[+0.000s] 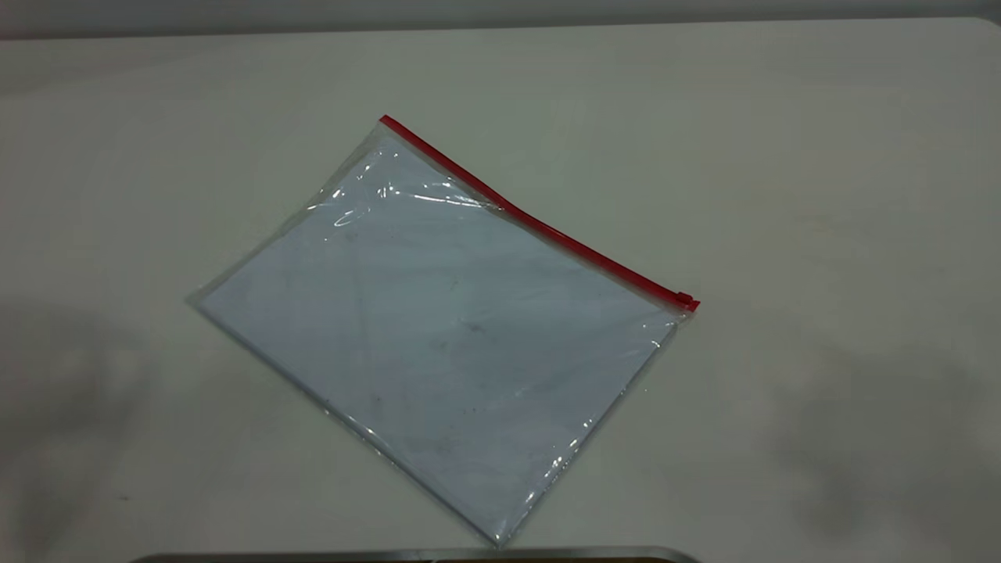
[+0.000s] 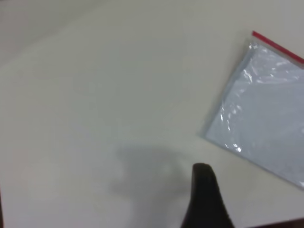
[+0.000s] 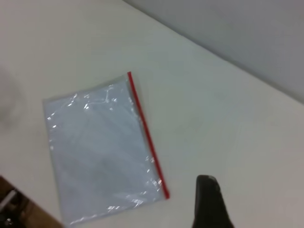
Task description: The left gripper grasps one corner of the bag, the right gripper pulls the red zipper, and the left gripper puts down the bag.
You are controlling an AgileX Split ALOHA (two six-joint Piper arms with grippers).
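You've got a plain off-white table filling the exterior view, matte and bare around the work, with a grey wall running along its far edge and a strip of metal rim just peeking in at the near edge. Soft shadows sit on the table at the near left and near right. In the middle lies the bag, flat on the surface, glossy and creased, white sheets showing through the plastic. It's turned at a slant: its long axis runs from the far left down toward the near right, and one corner points at the near edge of the table. The red zipper lines the far long edge, and its little slider tab sits at the right-hand end of that strip. Neither arm shows in the exterior view. In each wrist view you see only one dark fingertip, the left gripper well apart from the bag's corner, the right gripper near the zipper's end but not touching; whether either pair of fingers is spread or pressed together, you can't tell.
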